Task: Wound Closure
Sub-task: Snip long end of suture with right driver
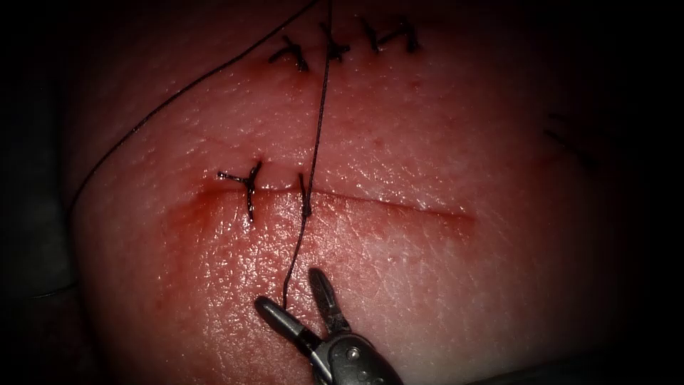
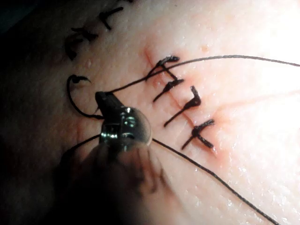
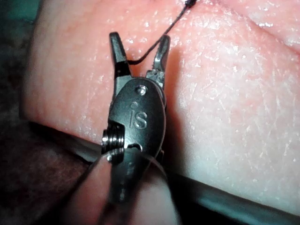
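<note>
Endoscope view: right tool [image 1: 298, 289] was seen below the cut [image 1: 385, 203], jaws spread, nothing gripped.
Thread [image 1: 318, 128] was run between them from the cut's second stitch [image 1: 305, 196], probably for trimming; left tool [image 2: 104, 101] was closed on the thread, needle [image 2: 75, 101] held clear.

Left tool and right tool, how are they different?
The left tool has shut jaws gripping the thread; the right tool has open jaws holding nothing, thread lying between them. The curved needle sits beside the left tool, seemingly not in the tissue, not beside the right tool. Both are metal two-jawed tools.
</note>
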`<action>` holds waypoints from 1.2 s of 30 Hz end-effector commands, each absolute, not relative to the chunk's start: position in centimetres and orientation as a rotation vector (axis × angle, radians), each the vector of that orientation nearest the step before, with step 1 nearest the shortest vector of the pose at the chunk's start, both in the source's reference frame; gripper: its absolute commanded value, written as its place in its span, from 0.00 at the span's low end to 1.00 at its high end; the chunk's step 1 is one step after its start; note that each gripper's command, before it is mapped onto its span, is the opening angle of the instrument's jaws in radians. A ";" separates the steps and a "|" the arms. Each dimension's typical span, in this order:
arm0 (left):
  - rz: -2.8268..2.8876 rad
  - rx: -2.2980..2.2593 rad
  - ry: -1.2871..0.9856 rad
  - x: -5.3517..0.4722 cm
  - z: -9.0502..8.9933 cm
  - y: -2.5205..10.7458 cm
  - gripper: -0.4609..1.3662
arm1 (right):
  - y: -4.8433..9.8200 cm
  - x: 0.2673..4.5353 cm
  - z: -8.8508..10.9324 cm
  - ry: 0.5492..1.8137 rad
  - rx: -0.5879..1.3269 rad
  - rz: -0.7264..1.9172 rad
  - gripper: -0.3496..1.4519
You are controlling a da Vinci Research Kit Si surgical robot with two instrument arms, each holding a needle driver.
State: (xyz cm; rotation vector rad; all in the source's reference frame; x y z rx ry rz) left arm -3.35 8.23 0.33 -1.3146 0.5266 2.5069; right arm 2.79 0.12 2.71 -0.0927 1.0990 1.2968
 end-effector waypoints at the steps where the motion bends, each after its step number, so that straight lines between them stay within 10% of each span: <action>1: 2.495 -1.331 0.514 -3.32 0.3 8.2 0.06 | 0.1 2.77 2.7 1.103 -0.083 1.290 0.74; 36: 2.352 -1.559 0.296 -2.76 -1.4 7.6 0.06 | 1.1 2.71 2.8 0.982 -0.151 1.095 0.66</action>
